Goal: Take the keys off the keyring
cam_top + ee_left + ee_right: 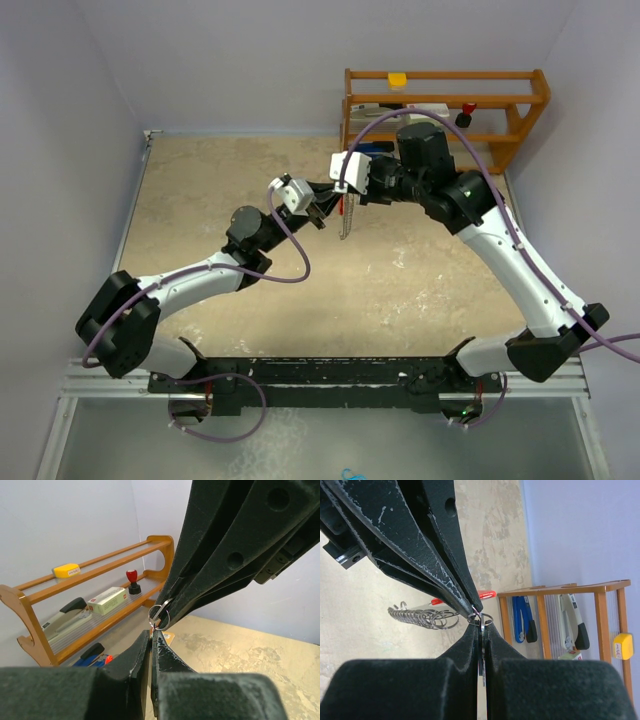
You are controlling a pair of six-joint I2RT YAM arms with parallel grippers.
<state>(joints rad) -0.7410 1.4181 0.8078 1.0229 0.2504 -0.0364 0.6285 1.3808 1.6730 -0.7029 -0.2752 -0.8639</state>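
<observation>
The left arm (200,275) and right arm (510,250) reach toward upper centre, where the closed left gripper (316,214) and right gripper (350,198) meet tip to tip.

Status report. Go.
Left gripper shut at small ring. Right gripper shut on keys. Keyring dangling beside them, midair. No obstruction seen.

White arms (190,280), black joints (120,325), purple cables (306,258)
</observation>
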